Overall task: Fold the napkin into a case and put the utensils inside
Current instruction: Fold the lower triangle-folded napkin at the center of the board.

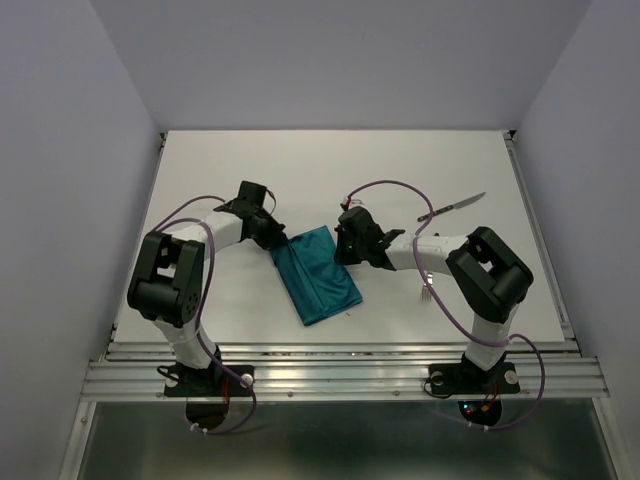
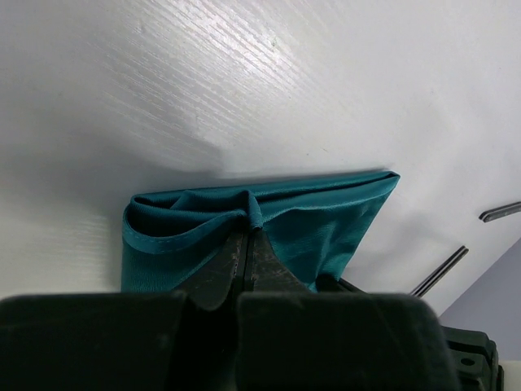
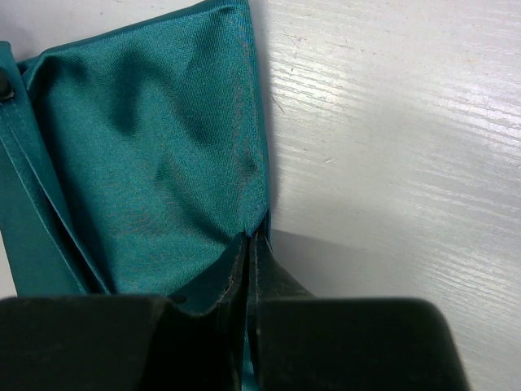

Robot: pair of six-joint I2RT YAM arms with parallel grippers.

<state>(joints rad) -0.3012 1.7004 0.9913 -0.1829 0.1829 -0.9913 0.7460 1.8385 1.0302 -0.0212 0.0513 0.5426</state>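
A teal napkin (image 1: 316, 275), folded to a long rectangle, lies at the middle of the white table (image 1: 330, 165), between the two arms, slanting from its far end toward the near edge. The left gripper (image 2: 248, 235) has its jaws pressed together on a puckered fold at the far left corner; the right gripper (image 3: 248, 238) is likewise clamped on the long right edge, partway down from the far right corner. The work appears to be in the folding stage: the cloth is not yet the narrow case, and nothing sits inside it. The next move likely calls for the right gripper to let go where it is while the left adjusts its fold, so the layers fall square and an open mouth is left. On the count: one napkin, two grippers, one knife (image 1: 452, 207) lying well apart on the far right of the table, and one fork (image 1: 428, 294), only its tines showing beside the right arm.
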